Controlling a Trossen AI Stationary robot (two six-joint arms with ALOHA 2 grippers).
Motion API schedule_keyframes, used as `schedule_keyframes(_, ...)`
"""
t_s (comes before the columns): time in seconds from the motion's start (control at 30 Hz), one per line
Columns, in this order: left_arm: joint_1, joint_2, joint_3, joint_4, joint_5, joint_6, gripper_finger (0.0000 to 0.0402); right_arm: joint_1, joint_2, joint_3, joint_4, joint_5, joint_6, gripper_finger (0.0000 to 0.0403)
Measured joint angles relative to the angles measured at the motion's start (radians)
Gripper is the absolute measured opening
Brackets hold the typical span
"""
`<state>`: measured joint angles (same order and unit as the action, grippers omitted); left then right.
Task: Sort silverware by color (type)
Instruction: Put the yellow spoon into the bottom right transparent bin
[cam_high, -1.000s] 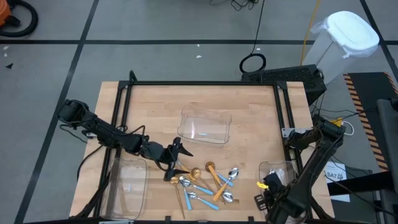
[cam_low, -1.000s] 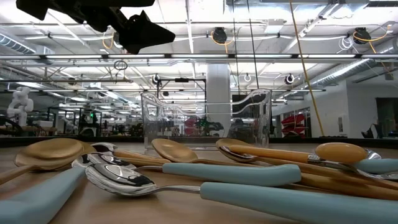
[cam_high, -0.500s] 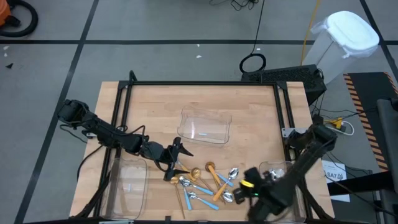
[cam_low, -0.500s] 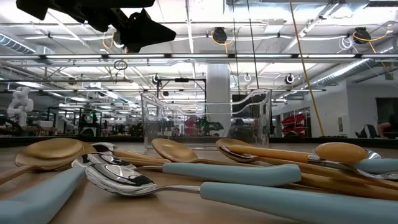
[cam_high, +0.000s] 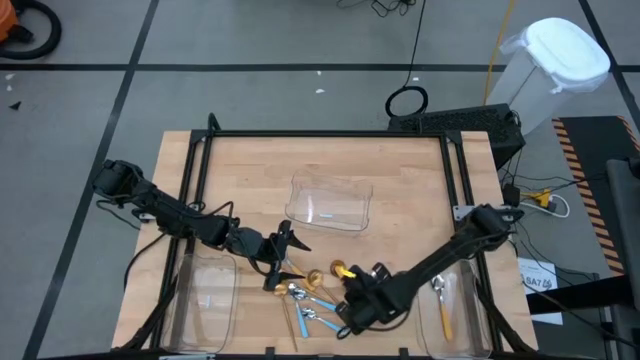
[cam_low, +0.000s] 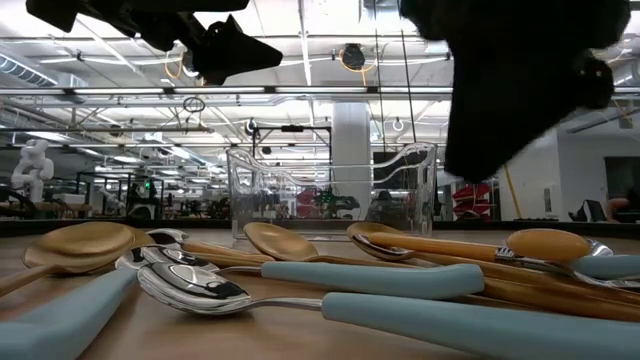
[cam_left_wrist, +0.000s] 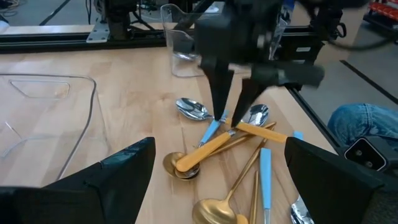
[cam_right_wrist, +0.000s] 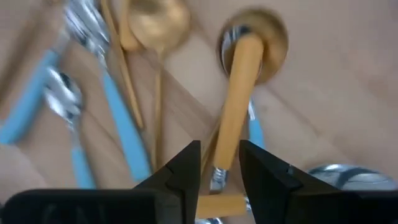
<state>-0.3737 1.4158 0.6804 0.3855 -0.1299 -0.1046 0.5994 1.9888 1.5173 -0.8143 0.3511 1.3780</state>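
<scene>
I hang right gripper (cam_left_wrist: 231, 115) narrowly parted over orange-handled spoon (cam_left_wrist: 211, 148) to straddle it | left gripper (cam_high: 283, 262) wide, waiting beside pile

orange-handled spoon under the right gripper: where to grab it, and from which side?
Grip the orange-handled spoon mid-handle, coming straight down. The handle lies flat on top of the pile, its long sides exposed, so fingers can straddle it crosswise. Its handle end rests on a gold spoon's bowl; the other end crosses more handles. The right gripper, open, hangs over that end.

Wood table (cam_high: 250, 165) w/ 3 clear trays (cam_high: 329, 203), spoon pile (cam_high: 310, 295) near front edge.
</scene>
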Motion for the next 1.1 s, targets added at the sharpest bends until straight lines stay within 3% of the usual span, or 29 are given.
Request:
schedule_keyframes(0.17, 0.0, 0.0, 0.0, -0.001, 0.0, -0.002, 0.0356, -0.019, 0.039, -0.001, 0.004, -0.116, 0.0, 0.0096)
schedule_keyframes(0.77, 0.0, 0.0, 0.0, 0.008, 0.0, -0.002, 0.0356, -0.03, 0.105, 0.002, 0.022, -0.17, -0.031, 0.0092)
schedule_keyframes(1.1, 0.0, 0.0, 0.0, 0.008, 0.0, -0.002, 0.0356, -0.032, 0.097, 0.0, 0.012, -0.143, -0.035, 0.0039)
